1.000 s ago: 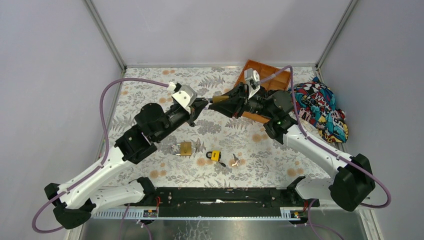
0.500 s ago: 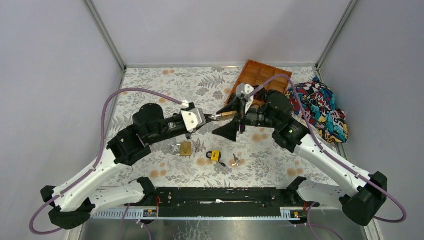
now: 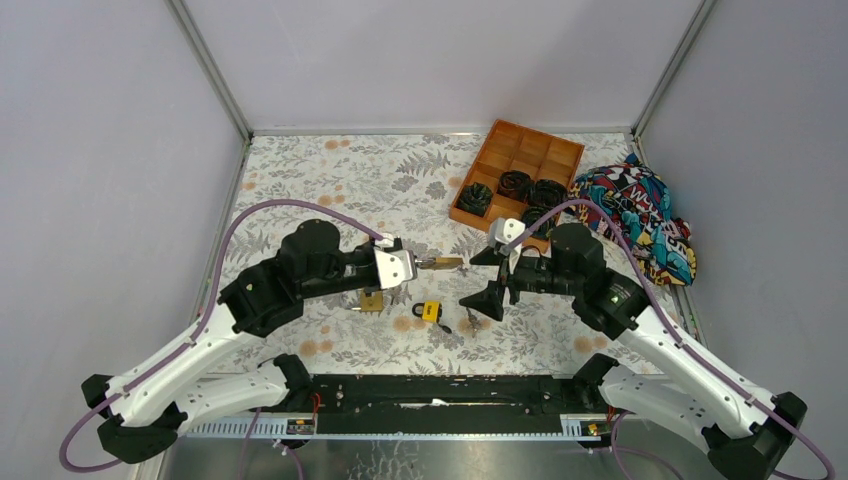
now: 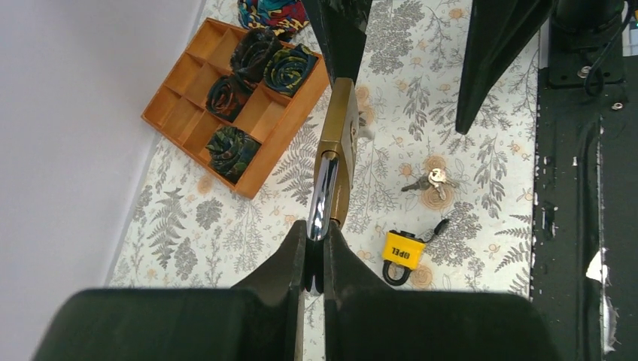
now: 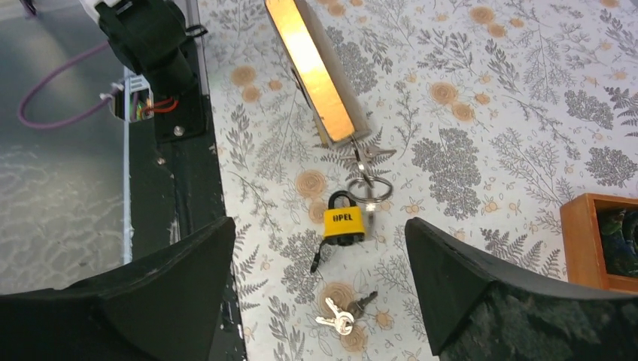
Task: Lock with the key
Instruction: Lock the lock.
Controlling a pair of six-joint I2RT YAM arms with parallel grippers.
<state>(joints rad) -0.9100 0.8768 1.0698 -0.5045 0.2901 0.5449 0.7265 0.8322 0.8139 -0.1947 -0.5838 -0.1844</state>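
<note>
Since the right gripper (image 3: 472,282) has let go and drawn back toward the near edge, its jaws now stand wide and empty, just right of the small yellow padlock (image 3: 430,311) lying on the table.

Item 1: flat brass padlock (image 3: 441,263), carried nearer too and held in the air just beyond the yellow padlock. The tightly closed left gripper (image 3: 413,263) pinches its steel shackle (image 4: 322,188). A silver key (image 5: 362,159) on a ring hangs from its lower end, apparently seated in the keyhole. Whether the shackle is latched cannot be told. Judgement: the key work looks finished or paused, with 1 arm left holding the lock.

Item 2: loose silver keys (image 3: 470,320), just right of the yellow padlock.

Item 3: second brass padlock (image 3: 371,298), left of the yellow padlock.

Item 4: orange wooden compartment tray (image 3: 522,148), well beyond the yellow padlock and to its right. 4 compartments each hold 1 dark coiled roll (image 3: 477,197). No contents are visible in the others.
</note>
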